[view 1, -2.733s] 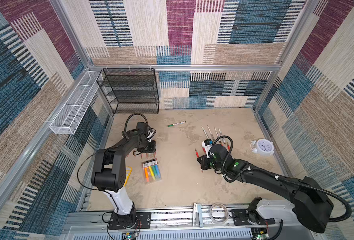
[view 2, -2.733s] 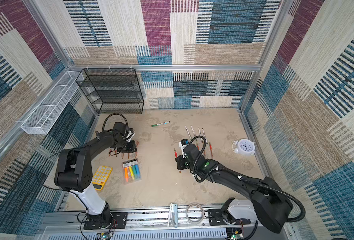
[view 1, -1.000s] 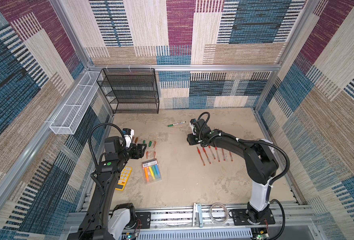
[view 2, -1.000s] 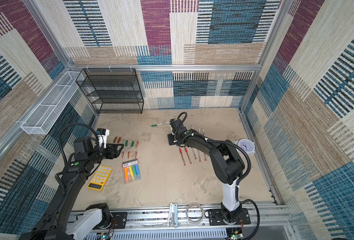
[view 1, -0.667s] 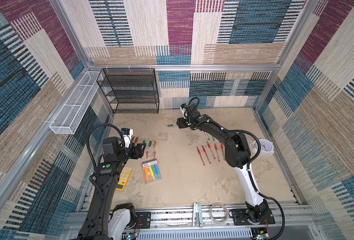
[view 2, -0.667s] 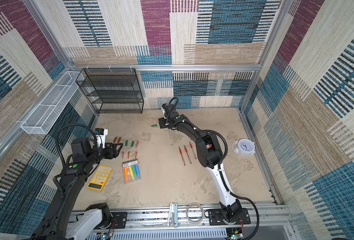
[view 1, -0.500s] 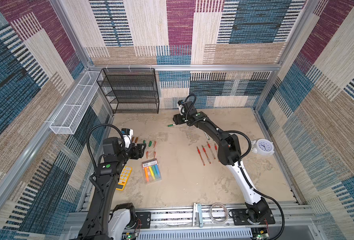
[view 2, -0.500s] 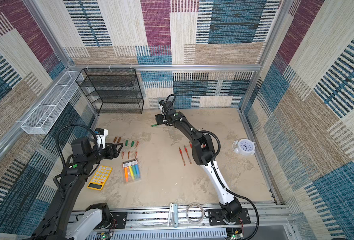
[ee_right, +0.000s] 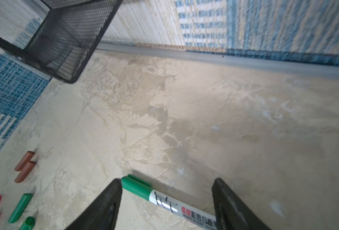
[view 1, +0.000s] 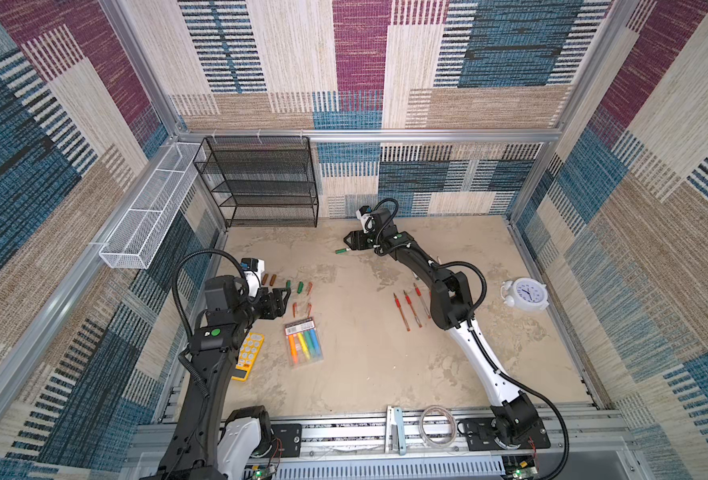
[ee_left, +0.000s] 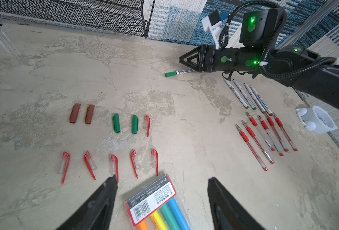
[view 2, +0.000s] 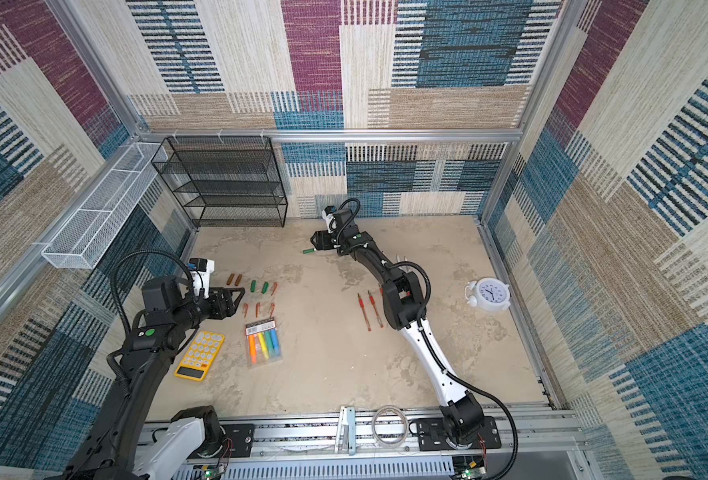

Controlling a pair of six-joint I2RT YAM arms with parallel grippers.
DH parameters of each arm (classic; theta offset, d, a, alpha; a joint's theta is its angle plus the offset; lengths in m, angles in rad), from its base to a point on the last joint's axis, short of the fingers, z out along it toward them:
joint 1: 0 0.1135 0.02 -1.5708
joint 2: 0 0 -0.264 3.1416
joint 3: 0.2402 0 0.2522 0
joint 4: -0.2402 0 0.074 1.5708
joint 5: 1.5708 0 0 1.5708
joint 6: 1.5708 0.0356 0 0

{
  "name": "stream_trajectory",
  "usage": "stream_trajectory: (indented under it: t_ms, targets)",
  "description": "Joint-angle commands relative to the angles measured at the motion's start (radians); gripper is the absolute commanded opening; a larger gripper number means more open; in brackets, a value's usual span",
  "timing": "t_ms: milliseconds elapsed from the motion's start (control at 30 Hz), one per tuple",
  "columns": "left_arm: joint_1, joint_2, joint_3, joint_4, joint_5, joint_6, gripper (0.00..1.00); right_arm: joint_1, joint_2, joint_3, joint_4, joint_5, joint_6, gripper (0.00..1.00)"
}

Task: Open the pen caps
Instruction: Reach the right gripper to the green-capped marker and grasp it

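We're looking down into a walled cell: woven patchwork walls (view 1: pixel 360 62) in blue, plum and cream, an aluminium rail (view 1: pixel 385 135) across the back, and a beige counter (view 1: pixel 364 374), mottled and scuffed like worn plaster. At the back left stands a black mesh rack (view 1: pixel 260 183), and a white wire basket (view 1: pixel 148 216) hangs on the left wall. Near the back middle, the right claw (ee_right: pixel 167 181) sits low with its jaws spread wide, straddling the green-capped marker (ee_right: pixel 170 205), which lies flat on the counter. Its green cap (ee_right: pixel 136 187) pokes out past the fingertips, just beside one finger, and nothing is clamped. On the left, the left claw (ee_left: pixel 162 180) hovers wide open and empty beside the highlighter pack (ee_left: pixel 152 201), with a yellow calculator (view 2: pixel 200 353) to the pack's left. Ahead of that claw we see the loose caps (ee_left: pixel 116 123) in two tidy rows, brown, green and red. Over on the right the uncapped pens (ee_left: pixel 264 135) lie side by side, with a white alarm clock (view 1: pixel 524 294) near the right wall.
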Motion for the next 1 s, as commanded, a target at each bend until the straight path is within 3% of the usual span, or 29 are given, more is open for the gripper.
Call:
stream_trajectory:
  t_ms: [0, 267, 667, 833, 967]
  targets:
    - [0.007, 0.002, -0.004, 0.018, 0.023, 0.014, 0.76, -0.009, 0.013, 0.006, 0.0, -0.031, 0.035, 0.72]
    - [0.009, 0.003, 0.004, 0.012, 0.021, 0.004, 0.76, -0.005, -0.057, -0.093, -0.175, -0.045, -0.039, 0.68]
    - [0.009, -0.004, -0.003, 0.024, 0.031, 0.0, 0.76, 0.073, -0.276, -0.439, -0.33, 0.056, -0.182, 0.6]
    - [0.007, -0.003, 0.002, 0.019, 0.024, -0.001, 0.76, 0.103, -0.333, -0.505, -0.346, 0.108, -0.189, 0.55]
    - [0.007, 0.001, 0.002, 0.016, 0.026, 0.0, 0.76, 0.113, -0.299, -0.461, -0.385, 0.189, -0.184, 0.49]
